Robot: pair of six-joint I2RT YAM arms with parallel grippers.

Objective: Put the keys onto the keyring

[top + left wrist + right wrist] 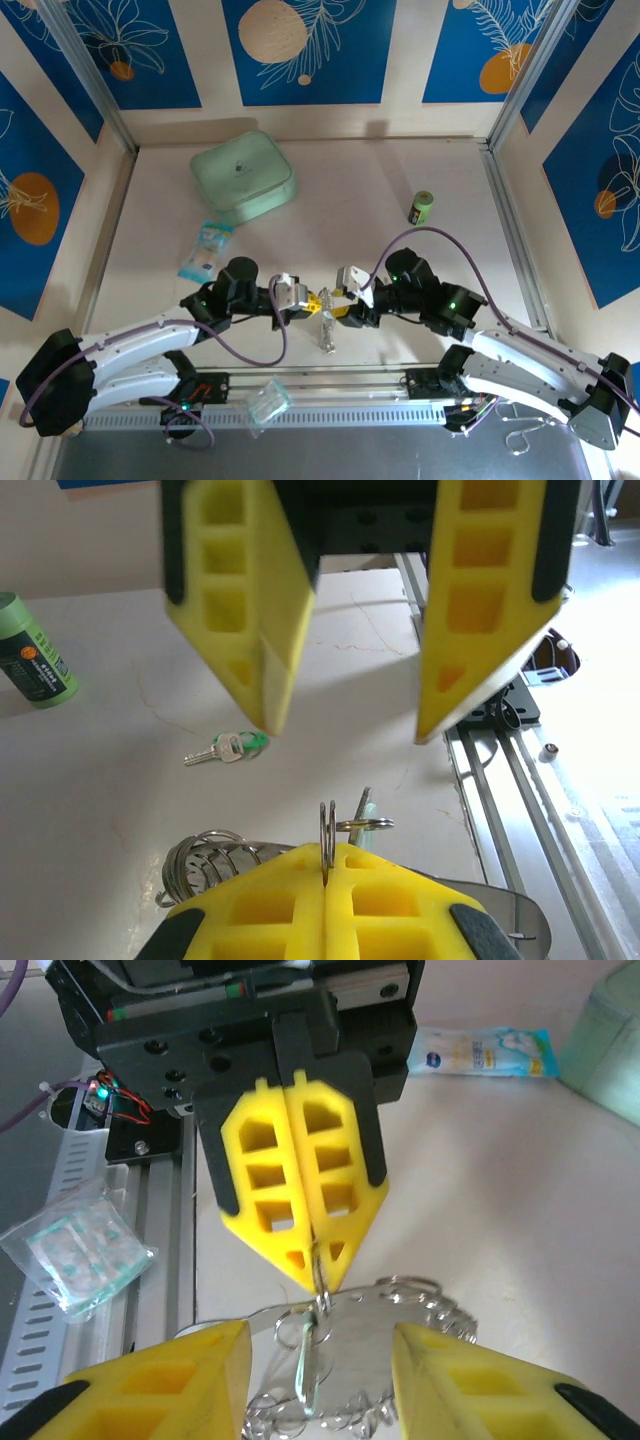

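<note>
Two pairs of jaws meet nose to nose above the desk's near edge. The left gripper [325, 860] has its jaws pressed together on a thin wire ring of the keyring [430, 1305], presenting it upright and steady while the beaded chain trails beneath. The right gripper [345, 725] faces it from just beside, its jaws spread apart and gripping nothing, probably freed to fetch a key. A small green-headed key [230, 747] lies loose on the desk [120, 800] beyond, apart from the ring. Farther off stands a green can [35, 665].
</note>
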